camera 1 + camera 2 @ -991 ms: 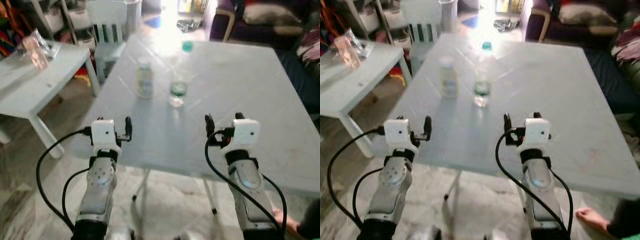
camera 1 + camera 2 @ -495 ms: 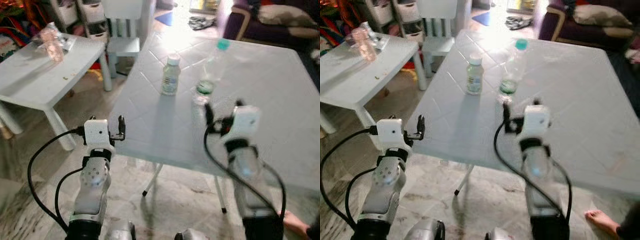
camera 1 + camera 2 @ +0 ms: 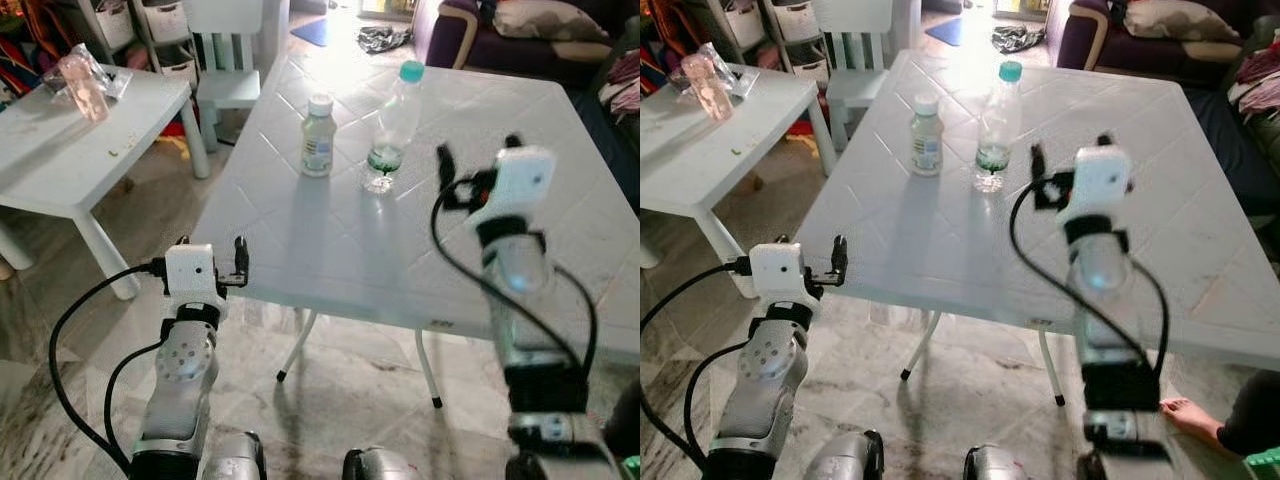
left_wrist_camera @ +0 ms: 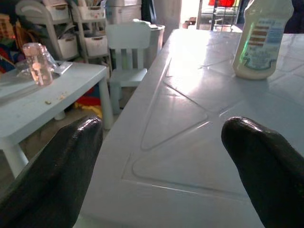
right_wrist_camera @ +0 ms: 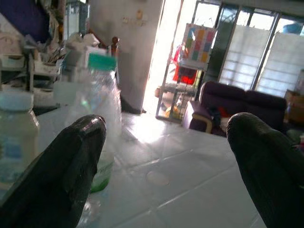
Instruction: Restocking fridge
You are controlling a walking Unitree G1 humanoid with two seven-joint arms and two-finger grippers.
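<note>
Two bottles stand side by side on the far part of the white table (image 3: 330, 250): a small milky bottle (image 3: 318, 135) with a white cap and a clear bottle (image 3: 392, 125) with a teal cap. My right gripper (image 3: 478, 152) is raised over the table, open and empty, just right of the clear bottle. In the right wrist view the clear bottle (image 5: 97, 109) sits near one finger, not between them. My left gripper (image 3: 212, 252) is open and empty at the table's near left edge. The left wrist view looks along the tabletop toward the milky bottle (image 4: 263, 40).
A low white side table (image 3: 70, 150) with a pink cup (image 3: 82, 85) stands to the left. A white child's chair (image 3: 235, 50) and storage shelves are behind it. A dark sofa (image 3: 520, 30) lies beyond the table. A person's foot (image 3: 1185, 415) rests on the floor at lower right.
My right arm has risen from the table's near edge to beside the clear bottle. The camera has shifted. The left arm has shifted and sunk a little at the table edge.
</note>
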